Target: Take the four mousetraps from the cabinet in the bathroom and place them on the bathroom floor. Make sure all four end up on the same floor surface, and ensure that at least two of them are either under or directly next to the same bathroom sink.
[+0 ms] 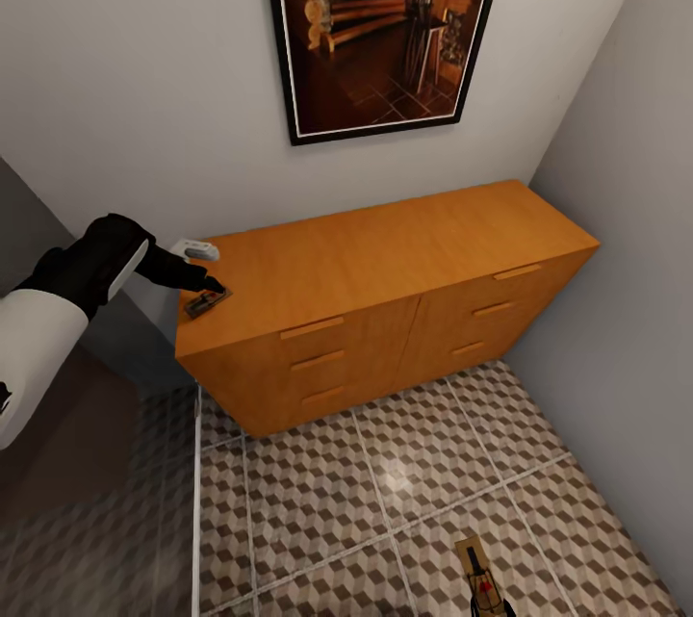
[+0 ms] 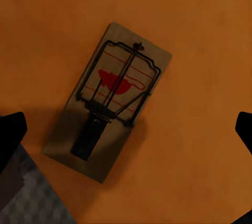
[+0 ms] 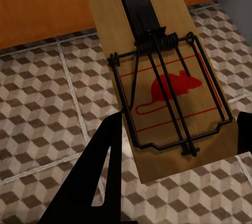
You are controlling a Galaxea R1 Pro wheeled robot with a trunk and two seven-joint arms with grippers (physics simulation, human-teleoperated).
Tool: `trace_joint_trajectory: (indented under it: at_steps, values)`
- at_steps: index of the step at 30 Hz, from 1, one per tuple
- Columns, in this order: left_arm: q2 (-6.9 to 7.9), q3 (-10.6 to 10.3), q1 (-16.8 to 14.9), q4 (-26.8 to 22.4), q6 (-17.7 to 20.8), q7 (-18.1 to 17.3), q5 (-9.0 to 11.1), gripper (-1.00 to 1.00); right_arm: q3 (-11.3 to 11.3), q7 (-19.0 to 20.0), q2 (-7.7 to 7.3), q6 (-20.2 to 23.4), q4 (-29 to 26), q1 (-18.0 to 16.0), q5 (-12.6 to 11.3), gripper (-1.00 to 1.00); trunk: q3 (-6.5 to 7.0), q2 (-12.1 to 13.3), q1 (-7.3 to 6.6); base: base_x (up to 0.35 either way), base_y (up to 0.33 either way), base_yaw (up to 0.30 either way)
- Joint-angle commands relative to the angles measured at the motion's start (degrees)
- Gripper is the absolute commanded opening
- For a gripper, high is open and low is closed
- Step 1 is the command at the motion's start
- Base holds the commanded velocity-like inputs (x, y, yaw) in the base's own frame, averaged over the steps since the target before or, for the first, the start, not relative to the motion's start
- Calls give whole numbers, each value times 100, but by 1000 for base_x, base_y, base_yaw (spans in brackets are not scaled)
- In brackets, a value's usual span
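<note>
A mousetrap (image 3: 163,85) is sitting pinched between the right gripper's (image 3: 176,145) dark fingers above the cube-patterned bathroom floor (image 1: 318,501), near the head view's lower edge. Farther off, the left gripper (image 1: 214,290), fingers spread wide, is hovering over a second mousetrap (image 2: 107,100) lying flat at the left end of the orange cabinet's (image 1: 385,261) top.

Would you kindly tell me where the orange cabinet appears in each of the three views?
Head view: the cabinet stands against the wall, below the framed picture.
Left wrist view: its orange top lies under the mousetrap.
Right wrist view: its front rises beyond the held mousetrap.
Shared landmark: the cube-patterned floor at the cabinet's foot, also in the left wrist and right wrist views.
</note>
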Motion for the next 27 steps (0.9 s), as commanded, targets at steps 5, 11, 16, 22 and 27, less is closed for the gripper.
trace_joint_trajectory:
  at_steps: [5, 11, 16, 22, 27]
  values:
    - [10, -36, 8, -5, 25, 7, 39, 100, 32, -56, 1, -10, 8, -5, 26, -100, -10, -10, 3, 0, 0, 0]
    - [2, -36, 43, -14, -3, 7, 39, 100, 32, -56, 1, -10, 8, -5, 26, -100, -10, -10, 3, 0, 0, 0]
    - [1, -36, 51, -10, -9, 7, 39, 100, 34, -56, 1, -10, 7, -5, 26, -100, -10, -10, 3, 0, 0, 0]
    - [1, -36, 53, -6, -10, 7, 39, 100, 33, -56, 1, -10, 7, -5, 26, -100, -10, -10, 3, 0, 0, 0]
    - [1, -36, 53, -2, -10, 5, 39, 100, 34, -56, 1, -10, 7, -5, 26, -100, -10, -10, 3, 0, 0, 0]
